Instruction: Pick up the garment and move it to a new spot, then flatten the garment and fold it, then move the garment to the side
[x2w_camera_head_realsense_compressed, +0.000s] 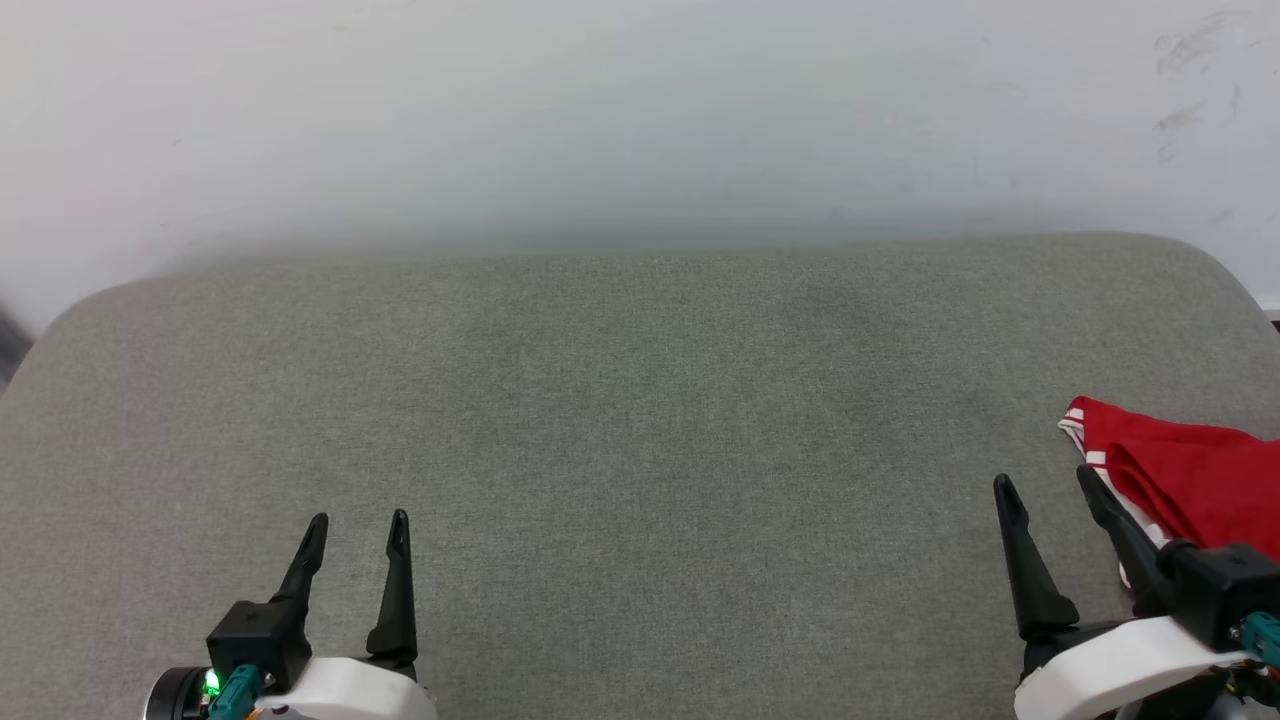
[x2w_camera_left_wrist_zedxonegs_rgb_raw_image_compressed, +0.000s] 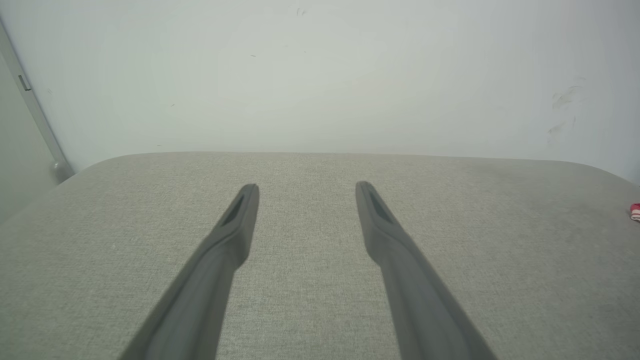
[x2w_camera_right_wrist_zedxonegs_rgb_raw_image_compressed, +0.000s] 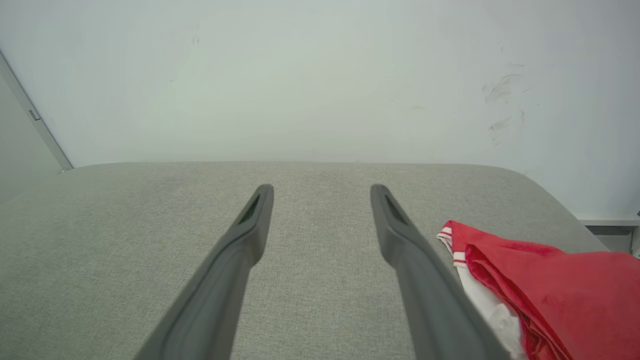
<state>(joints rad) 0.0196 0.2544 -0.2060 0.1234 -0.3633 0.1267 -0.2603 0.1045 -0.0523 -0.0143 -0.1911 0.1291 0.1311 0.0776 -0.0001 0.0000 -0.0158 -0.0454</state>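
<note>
We look down on a broad grey woven-fabric surface with rounded corners (x2w_camera_head_realsense_compressed: 640, 420), which takes up most of the head view. Behind its far edge stands a plain white wall (x2w_camera_head_realsense_compressed: 640, 100), scuffed with a few dark marks towards the right.

The garment, a red jersey-style shirt with red-and-white striped trim (x2w_camera_head_realsense_compressed: 1190, 470), lies bunched in soft folds at the right edge of the surface, on the robot's right and nearer the front than the wall. In the right wrist view we also see a strip of white cloth under the red folds (any lettering is hidden from us).

Our right gripper (x2w_camera_head_realsense_compressed: 1044, 478) sits at the lower right with its two long dark fingers spread apart and nothing between them. Its outer finger is just beside the shirt's striped edge; we cannot tell whether it touches the cloth.

Our left gripper (x2w_camera_head_realsense_compressed: 358, 520) sits at the lower left, well apart from the shirt, its fingers likewise parted and empty over bare grey fabric.
</note>
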